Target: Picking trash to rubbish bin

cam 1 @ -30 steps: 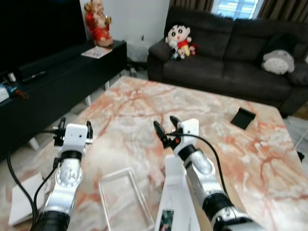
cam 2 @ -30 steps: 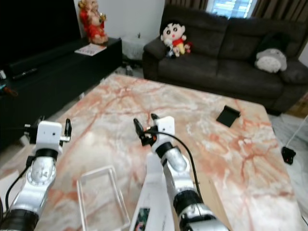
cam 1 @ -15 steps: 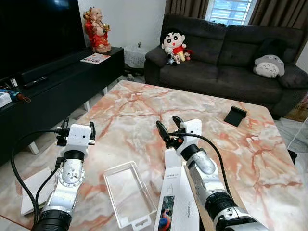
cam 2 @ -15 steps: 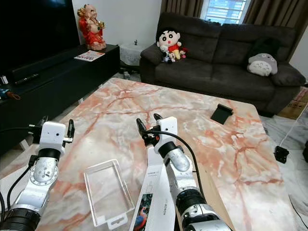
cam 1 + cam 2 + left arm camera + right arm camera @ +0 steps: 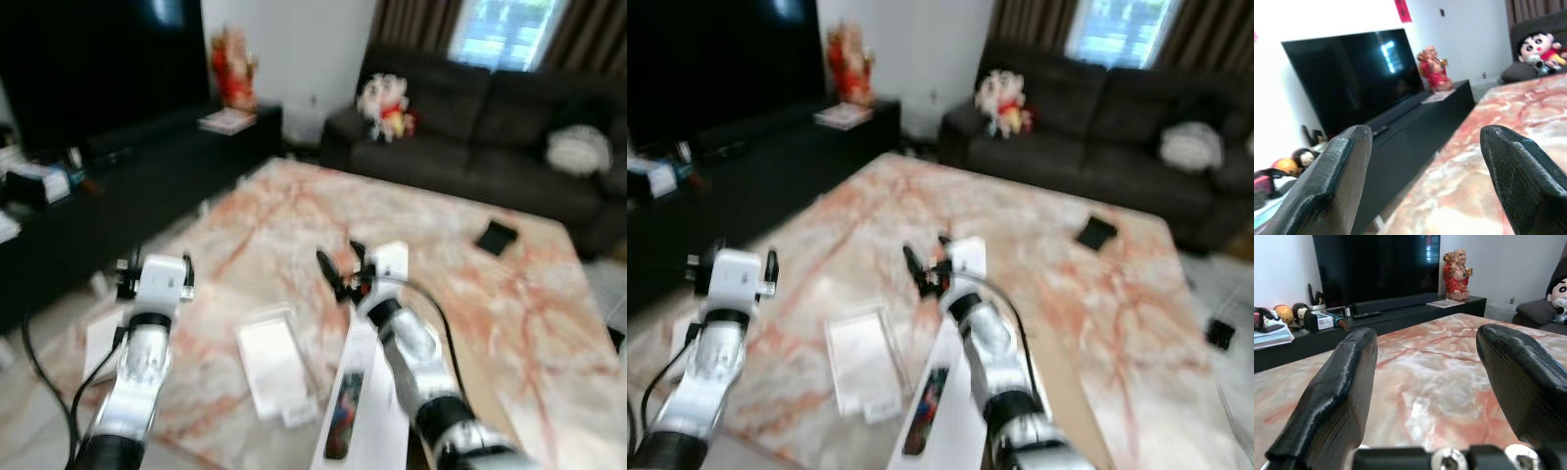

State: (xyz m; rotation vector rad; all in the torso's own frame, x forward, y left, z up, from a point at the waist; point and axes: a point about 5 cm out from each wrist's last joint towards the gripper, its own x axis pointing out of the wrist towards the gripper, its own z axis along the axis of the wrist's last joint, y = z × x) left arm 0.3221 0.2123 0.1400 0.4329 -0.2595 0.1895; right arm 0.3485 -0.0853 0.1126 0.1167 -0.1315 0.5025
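marble-patterned table (image 5: 490, 294) is seen blurred; on it a clear plastic tray (image 5: 276, 364) lies flat beside a long white printed box (image 5: 364, 411). both left gripper (image 5: 155, 266) and right gripper (image 5: 339, 262) are held spread, empty.

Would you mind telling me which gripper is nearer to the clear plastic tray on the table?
Right. The right gripper hovers just beyond the clear plastic tray; the left gripper hangs farther off, over the table's left edge.

Glossy marble table (image 5: 460, 284), clear plastic tray (image 5: 275, 360), dark cloth sofa (image 5: 470, 137), silver metal arms.
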